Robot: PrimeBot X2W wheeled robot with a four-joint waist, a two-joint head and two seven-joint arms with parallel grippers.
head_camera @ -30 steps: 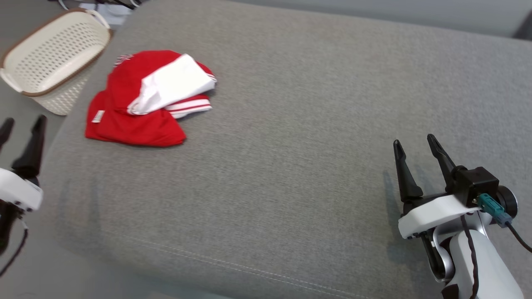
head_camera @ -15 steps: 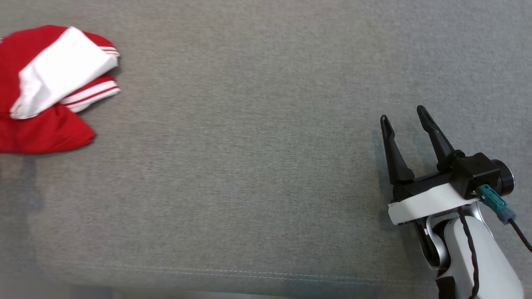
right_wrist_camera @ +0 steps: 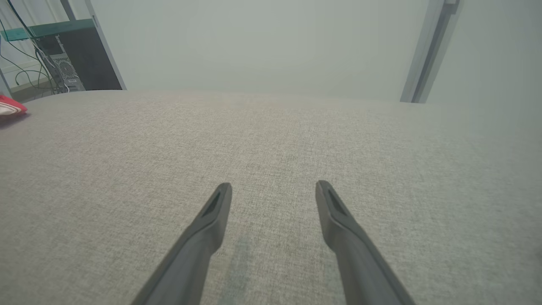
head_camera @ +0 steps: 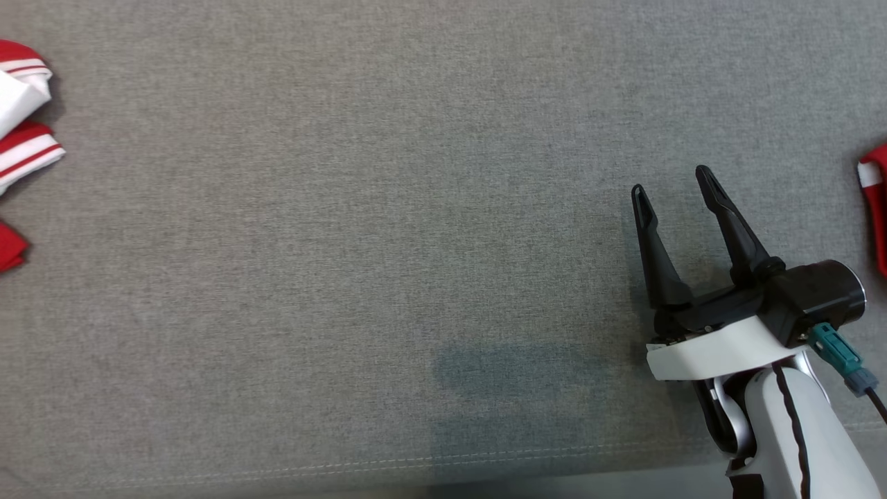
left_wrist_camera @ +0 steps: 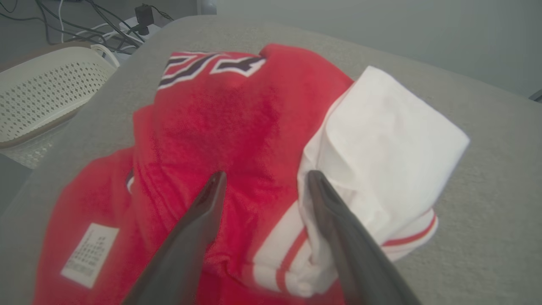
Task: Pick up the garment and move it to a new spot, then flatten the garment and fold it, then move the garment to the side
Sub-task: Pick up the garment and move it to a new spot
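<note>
The garment [left_wrist_camera: 237, 110] is a red top with white, red-striped sleeves, lying bunched and folded on the grey cushion [head_camera: 388, 208]. In the left wrist view my left gripper [left_wrist_camera: 266, 173] is open just over it, one finger above the red cloth and one at the white sleeve's edge. I cannot tell whether the fingers touch the cloth. In the head view only the garment's edge [head_camera: 21, 104] shows at the far left. My right gripper [head_camera: 669, 181] stands open over bare cushion at the lower right, also open in its own wrist view [right_wrist_camera: 273, 184], holding nothing.
A cream perforated basket [left_wrist_camera: 42, 97] stands beyond the cushion's left end, with cables [left_wrist_camera: 84, 25] on the floor behind it. Another red-and-white piece of cloth [head_camera: 874, 208] peeks in at the head view's right edge. A dark cabinet [right_wrist_camera: 80, 63] stands beyond the cushion.
The head camera has swung right: the garment slid to the left edge, the basket and my left gripper left the picture, and red cloth appeared at the right edge. The right gripper stays open.
</note>
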